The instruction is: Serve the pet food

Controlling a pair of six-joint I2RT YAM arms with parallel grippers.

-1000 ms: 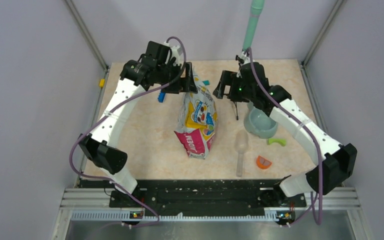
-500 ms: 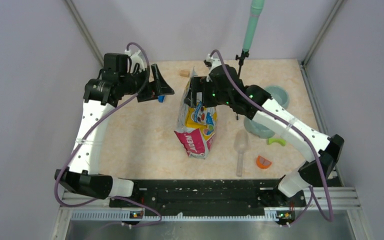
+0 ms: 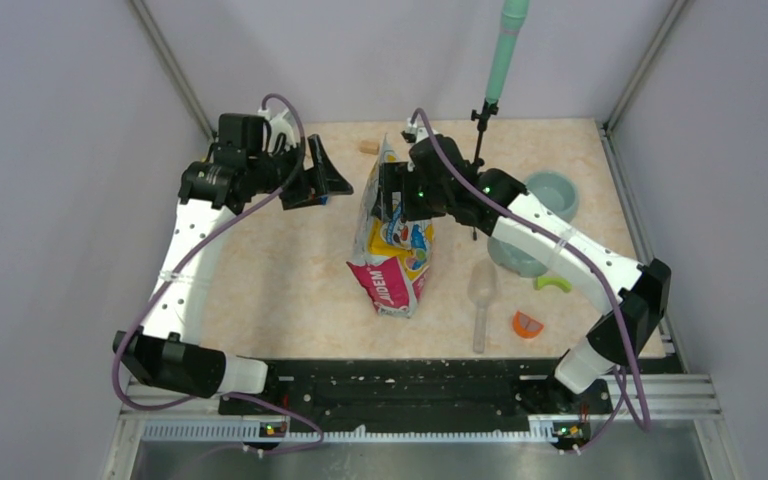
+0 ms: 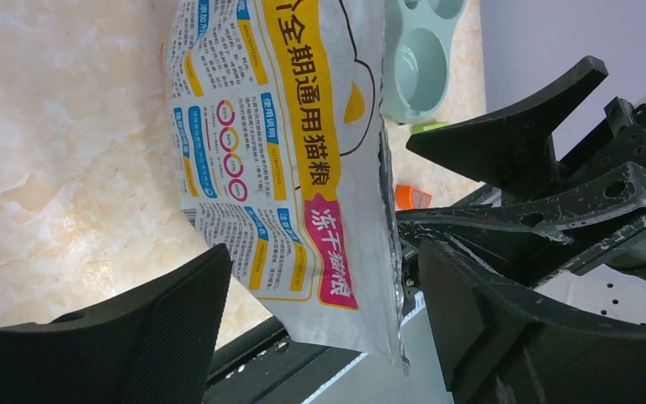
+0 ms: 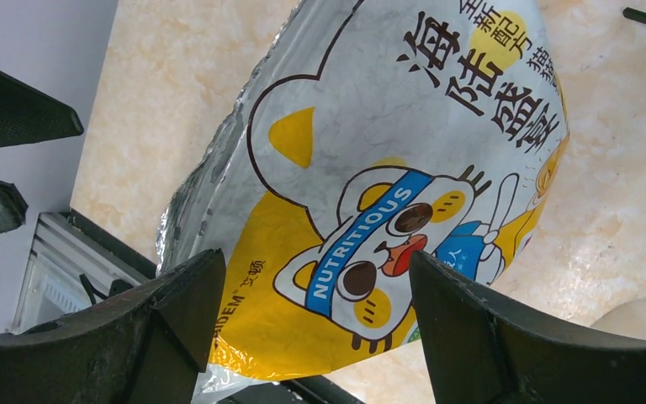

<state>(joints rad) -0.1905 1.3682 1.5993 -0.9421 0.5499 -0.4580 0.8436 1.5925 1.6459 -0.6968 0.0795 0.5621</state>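
Scoop: a clear plastic scoop (image 3: 482, 292) lies on the bench (image 3: 280, 280), nearest the arm bases and to the right of the bag. Its handle points toward the bases.

Pet food: no loose kibble shows anywhere. It is presumably all inside the bag (image 3: 394, 250), which sits mid-bench.

Bag axis: the long axis runs near to far. The pink bottom faces the bases, and the crinkled top edge is raised at the far end.

Bowl: a pale green double bowl (image 3: 566, 196) sits to the right of the bag. It is apart from the bag and partly under the right arm, and the part that shows looks empty.

Right end effector (image 3: 392, 190): it is at the bag's far top. Its jaws are spread wide, and in the wrist view the cat print fills the gap between them. No pad is seen pressing the film, so it holds nothing.

Left end effector (image 3: 318, 183): it is also spread wide and empty, left of the bag's top and clear of it. Its wrist view shows the printed back panel between the fingers.

Deciding relation: the bag's top lies between the two end effectors. The right one is the nearer and straddles it, while the left one is a short reach away across the bag's width.

Wooden block (image 3: 368, 147): it sits farthest back, beside the bag's top, and has no part in the task.
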